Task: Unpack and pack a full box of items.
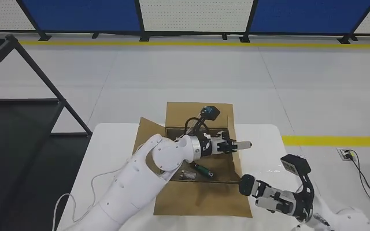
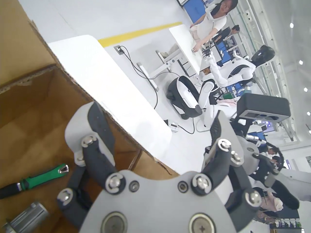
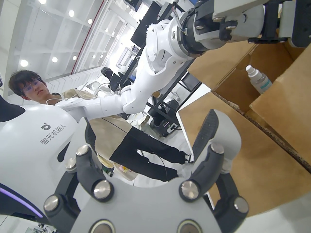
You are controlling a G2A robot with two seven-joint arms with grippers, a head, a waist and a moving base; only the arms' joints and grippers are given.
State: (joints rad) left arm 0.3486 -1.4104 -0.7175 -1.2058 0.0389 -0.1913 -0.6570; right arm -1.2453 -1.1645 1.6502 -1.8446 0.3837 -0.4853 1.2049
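Top view: cardboard box on the bench, at its far edge, flaps spread. Over the box's right wall, left gripper, jaws apart, empty; right gripper toward the bench's right edge, beside the near flap.

Left wrist view: green-handled tool and silver cylinder lying on the box floor, touching neither jaw. Likely trouble: clipping the wall on descent, given so tight a line past the rim.

Right wrist view: jaws apart, holding nothing. Inside the box, white spray bottle; raised cardboard between it and these jaws.
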